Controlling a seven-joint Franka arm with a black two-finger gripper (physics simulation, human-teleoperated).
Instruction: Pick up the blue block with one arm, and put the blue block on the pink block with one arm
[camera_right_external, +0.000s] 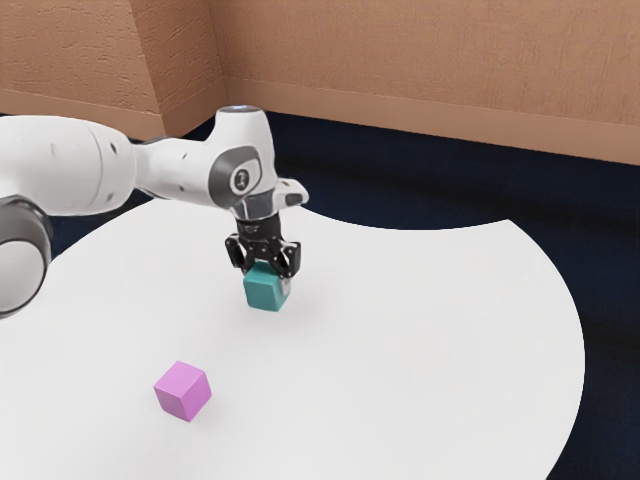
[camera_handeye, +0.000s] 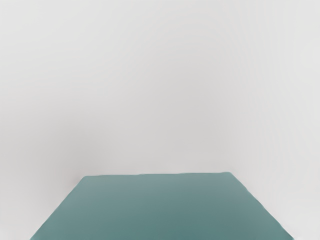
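Hand (camera_right_external: 268, 270): fingers clamped on blue block (camera_right_external: 264, 292) from two sides, low over surface (camera_right_external: 450, 330); lift unclear. Pink block (camera_right_external: 183, 389): well apart, toward exterior view's lower left of hand.

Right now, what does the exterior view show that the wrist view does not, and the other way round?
Exterior view: the arm, its gripper closed on two sides of the blue block, the pink block lying apart nearer the camera, the table with its round edge, and the tan wall. Wrist view: a close look down on the blue block's flat top face, just under the hand. Both: the blue block and the table.
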